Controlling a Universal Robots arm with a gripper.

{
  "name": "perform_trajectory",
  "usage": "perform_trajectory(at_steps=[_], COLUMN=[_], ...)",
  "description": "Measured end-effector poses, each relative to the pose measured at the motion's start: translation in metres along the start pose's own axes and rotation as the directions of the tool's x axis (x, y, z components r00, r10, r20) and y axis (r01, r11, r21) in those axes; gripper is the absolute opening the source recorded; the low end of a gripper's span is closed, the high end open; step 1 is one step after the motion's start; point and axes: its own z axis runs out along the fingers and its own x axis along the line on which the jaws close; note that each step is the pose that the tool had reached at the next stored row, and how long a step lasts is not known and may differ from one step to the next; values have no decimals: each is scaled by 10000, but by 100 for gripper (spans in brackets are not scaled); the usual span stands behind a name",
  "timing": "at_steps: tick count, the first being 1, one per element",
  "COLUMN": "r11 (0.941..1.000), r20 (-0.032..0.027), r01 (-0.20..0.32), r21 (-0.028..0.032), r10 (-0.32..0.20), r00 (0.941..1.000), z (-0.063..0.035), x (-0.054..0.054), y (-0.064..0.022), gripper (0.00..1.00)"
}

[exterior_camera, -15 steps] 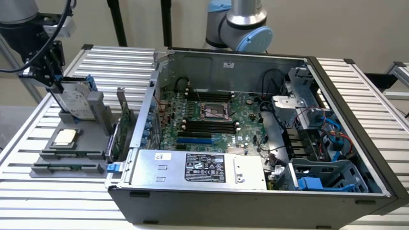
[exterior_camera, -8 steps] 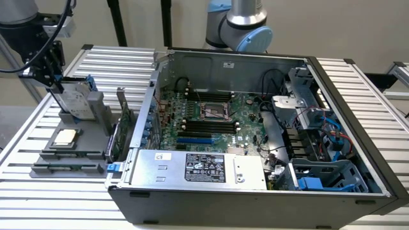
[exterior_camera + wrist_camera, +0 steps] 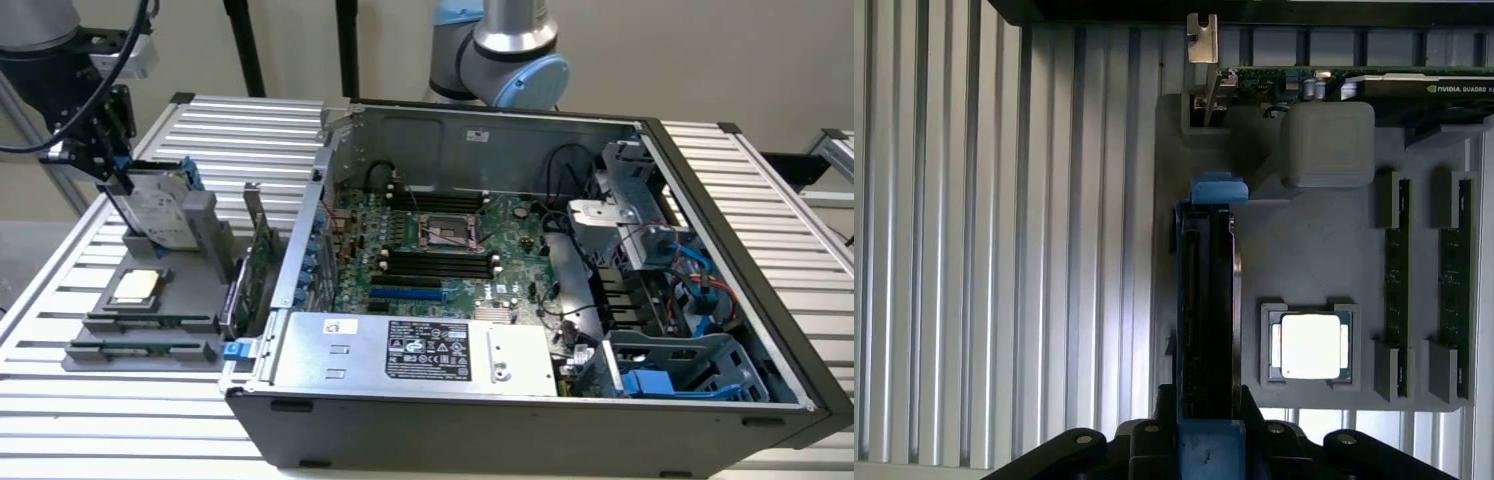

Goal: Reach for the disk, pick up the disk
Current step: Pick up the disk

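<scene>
Obs.: my gripper (image 3: pixel 118 180) hangs at the top end of the disk (image 3: pixel 158 215), at the exterior view's left, well apart from the open computer case (image 3: pixel 441 405). My tool is clamped on the disk; its black body brackets the near blue end of the disk (image 3: pixel 1204 300). The disk stands on edge, upright with a slight lean, slotted into the grey fixture tray (image 3: pixel 160 325). My reading is that the slot presents the narrow top edge so a straight descent can straddle the two flat faces. Looking down along it from the wrist, it is a thin dark slab with a blue plastic frame capping both ends. In the exterior view its broad face is pale metal carrying a white label. The tray (image 3: pixel 1314 250) is matte grey, moulded into pockets. A square chip (image 3: pixel 1311 346) with a bright reflective lid sits in one pocket just beside the disk, and two memory sticks (image 3: pixel 1397 290) lie in grooves further off. A graphics card (image 3: pixel 1414 85) stands along the tray's case-side edge. The tray rests on the ribbed aluminium table (image 3: pixel 80 420). Status, as judged: reach essentially complete, disk seated in its slot, not lifted.
</scene>
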Motion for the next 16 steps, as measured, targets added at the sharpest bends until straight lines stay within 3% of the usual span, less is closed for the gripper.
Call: perform_trajectory(at_steps=[5,11,16], r11=[10000,10000,10000], r20=[-8,-9,-57], r01=[6,6,6], r21=[-48,-50,-52], r10=[-7,-6,-6], r00=[10000,10000,10000], z=[0,0,-1], x=[0,0,-15], y=[0,0,6], gripper=[33,33,33])
